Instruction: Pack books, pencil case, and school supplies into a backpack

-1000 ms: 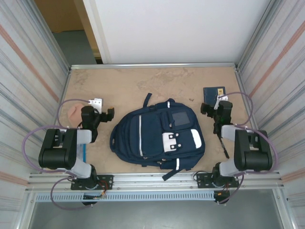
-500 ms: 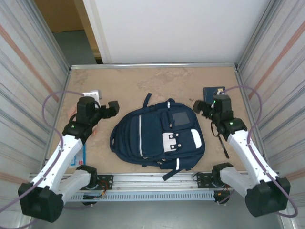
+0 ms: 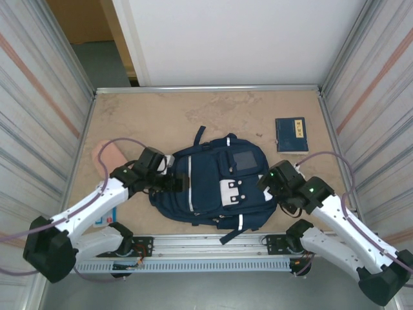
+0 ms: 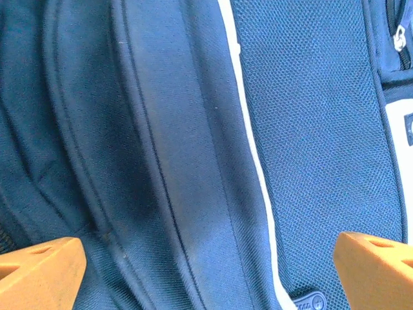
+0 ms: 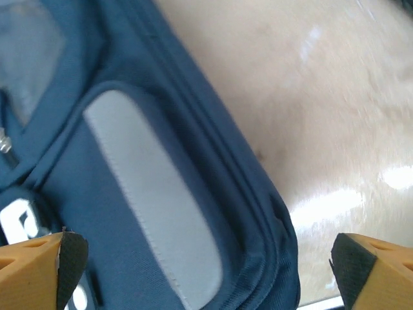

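The navy backpack lies flat mid-table, front patch up. My left gripper hovers open over its left side; its orange fingertips straddle navy fabric and a white stripe, holding nothing. My right gripper is open at the backpack's right edge, above a white patch and the seam. The navy book lies at the back right. A peach-pink lump sits at the left. A sliver of the light-blue oblong peeks from under the left arm. The pen is hidden.
Corrugated metal walls close in both sides and a metal rail runs along the near edge. Bare tan tabletop stretches behind the backpack. Purple cables loop off both arms.
Both arms have reached inward. The left gripper swung from beside the peach lump onto the backpack's left side; the right gripper moved from beside the book down to the backpack's right edge.
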Tool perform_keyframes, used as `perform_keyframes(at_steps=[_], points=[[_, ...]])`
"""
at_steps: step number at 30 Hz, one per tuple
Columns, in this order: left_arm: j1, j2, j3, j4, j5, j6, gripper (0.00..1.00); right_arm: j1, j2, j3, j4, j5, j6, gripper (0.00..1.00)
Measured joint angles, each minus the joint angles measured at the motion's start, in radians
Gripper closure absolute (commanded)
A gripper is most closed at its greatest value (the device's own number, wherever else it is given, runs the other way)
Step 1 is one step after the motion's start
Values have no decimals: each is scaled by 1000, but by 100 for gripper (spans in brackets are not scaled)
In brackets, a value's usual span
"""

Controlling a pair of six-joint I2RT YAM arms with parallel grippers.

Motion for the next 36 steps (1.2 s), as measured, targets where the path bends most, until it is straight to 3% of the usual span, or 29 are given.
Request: perform_keyframes(at_steps=[4,9,15,22,32,36], points=[[-9,65,16,12,-3,-1,1,13,42,-66,61,-49,111,1],[-38,84,0,24,-27,-6,1,-5,87,-103,211,-98,106,11],[-100,82,-42,66,-46,-45,1,-153,160,-71,410,-129,-2,15],[-176,140,-67,180,-73,-140,1,-347,488,86,639,-240,-154,12],[-325,213,2,202,-88,-187,1,-398,988,524,813,-359,-354,8],[-410,207,116,91,-134,-119,2,-428,1041,584,802,-408,-411,5]])
